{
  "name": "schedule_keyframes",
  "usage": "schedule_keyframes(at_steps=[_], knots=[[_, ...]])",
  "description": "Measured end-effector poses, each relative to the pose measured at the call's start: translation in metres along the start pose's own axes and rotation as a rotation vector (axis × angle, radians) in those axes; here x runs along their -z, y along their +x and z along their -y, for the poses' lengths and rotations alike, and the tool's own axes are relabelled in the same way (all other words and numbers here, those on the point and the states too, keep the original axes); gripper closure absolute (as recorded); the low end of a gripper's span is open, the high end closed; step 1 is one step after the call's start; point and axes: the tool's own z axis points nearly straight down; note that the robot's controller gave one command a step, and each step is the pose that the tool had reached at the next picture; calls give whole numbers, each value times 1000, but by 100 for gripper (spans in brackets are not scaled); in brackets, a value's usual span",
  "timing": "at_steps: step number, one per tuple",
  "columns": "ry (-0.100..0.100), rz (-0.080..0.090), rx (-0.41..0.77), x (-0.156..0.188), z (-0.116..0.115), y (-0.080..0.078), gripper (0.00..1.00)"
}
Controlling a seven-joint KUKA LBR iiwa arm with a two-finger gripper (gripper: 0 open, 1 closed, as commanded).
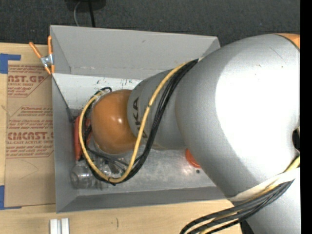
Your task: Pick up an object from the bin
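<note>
A long, thin red thing (77,141) lies along the bin's left wall, partly hidden behind the cables. A clear, glassy thing (81,175) sits in the front left corner of the bin floor. Further right, a small orange thing (191,158) peeks out from under the arm near the bin's front.
The big grey arm reaches in from the right and covers most of the bin floor. Its orange dome and looped yellow and black cables hang low over the left half, close to the left wall. Bare bin floor shows along the front.
</note>
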Motion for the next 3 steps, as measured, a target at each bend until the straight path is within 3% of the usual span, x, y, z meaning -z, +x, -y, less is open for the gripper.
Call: schedule_keyframes(at_steps=[1,2,3], knots=[[0,0,-1,0,0,0,100],[-5,-3,-38,46,-4,1,100],[-2,-2,-7,116,4,1,100]])
